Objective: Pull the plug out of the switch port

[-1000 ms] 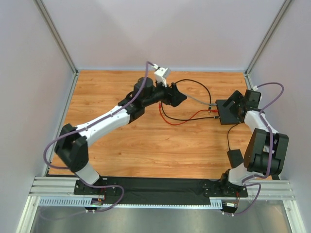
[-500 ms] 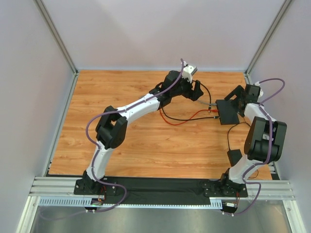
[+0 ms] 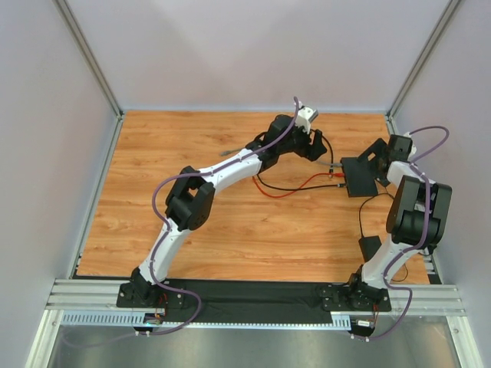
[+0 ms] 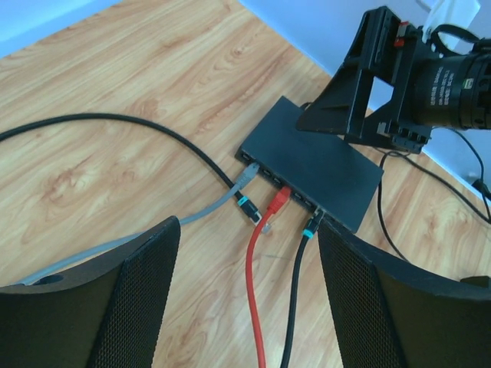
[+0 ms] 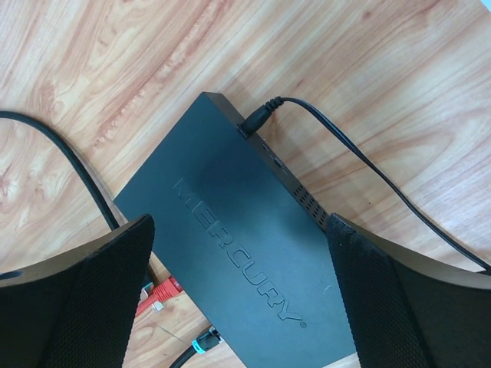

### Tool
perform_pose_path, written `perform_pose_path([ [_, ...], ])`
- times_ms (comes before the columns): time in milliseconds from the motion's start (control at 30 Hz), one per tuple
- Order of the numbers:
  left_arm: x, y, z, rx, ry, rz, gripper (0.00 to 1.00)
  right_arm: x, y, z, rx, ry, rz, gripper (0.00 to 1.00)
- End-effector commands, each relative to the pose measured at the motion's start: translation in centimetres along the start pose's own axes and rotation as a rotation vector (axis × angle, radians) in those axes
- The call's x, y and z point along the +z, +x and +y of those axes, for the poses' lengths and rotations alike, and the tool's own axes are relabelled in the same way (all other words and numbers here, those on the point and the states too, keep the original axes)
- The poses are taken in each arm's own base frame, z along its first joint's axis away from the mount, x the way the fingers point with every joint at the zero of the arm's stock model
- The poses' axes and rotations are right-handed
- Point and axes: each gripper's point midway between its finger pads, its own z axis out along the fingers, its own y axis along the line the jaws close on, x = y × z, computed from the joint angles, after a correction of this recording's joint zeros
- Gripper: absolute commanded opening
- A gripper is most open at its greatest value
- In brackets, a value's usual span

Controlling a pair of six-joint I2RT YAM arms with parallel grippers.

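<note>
The switch is a flat black box at the right of the table, also seen in the left wrist view and marked MERCURY in the right wrist view. Along its front edge sit a grey plug, a red plug and a black plug with a teal band. Another teal-banded black plug lies loose, pointing away from the ports. My left gripper hangs open above these cables. My right gripper is open over the switch's top.
A thin black power cord enters the switch's far side and runs to a small black brick near the right arm's base. Red and black cables loop across the middle of the wooden table. Walls stand close behind and to the right.
My left arm has swung right across the table, bringing its gripper up to the cable side of the switch. The right gripper has drawn back slightly to the right.
</note>
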Motion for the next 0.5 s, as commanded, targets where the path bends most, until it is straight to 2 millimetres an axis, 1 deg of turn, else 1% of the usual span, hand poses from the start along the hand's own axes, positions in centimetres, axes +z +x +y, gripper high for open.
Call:
perform_pose_path([
  [0,0.5,-3.4,-1.8,0.01,0.027,-0.079,0.8,0.1,-0.7,1.6,0.014,-0.082,-0.015,0.93],
  [67,0.7,-3.3,-1.8,-0.017,0.022,-0.081,0.77,0.4,-0.3,2.3,0.022,-0.121,0.001,0.89],
  [167,1.3,-2.5,-1.6,-0.042,0.019,-0.072,0.74,0.4,1.0,4.0,0.058,-0.226,0.056,0.85],
  [233,1.6,-1.6,-1.2,-0.051,0.011,-0.048,0.74,0.6,1.7,4.4,0.084,-0.254,0.076,0.82],
  [267,1.7,-1.7,-1.4,-0.053,0.014,-0.047,0.73,0.6,1.6,4.9,0.084,-0.275,0.069,0.83],
  [333,1.8,-1.2,-1.3,-0.059,0.018,-0.038,0.72,0.7,2.0,5.1,0.097,-0.296,0.081,0.82],
  [367,1.9,-1.3,-1.3,-0.062,0.018,-0.04,0.71,0.8,1.8,5.5,0.106,-0.316,0.072,0.82],
  [400,2.0,-0.9,-1.3,-0.071,0.021,-0.033,0.71,0.6,2.0,6.0,0.112,-0.347,0.084,0.82],
  [467,2.1,-0.7,-1.3,-0.076,0.023,-0.029,0.7,0.7,2.3,6.8,0.126,-0.384,0.091,0.82],
])
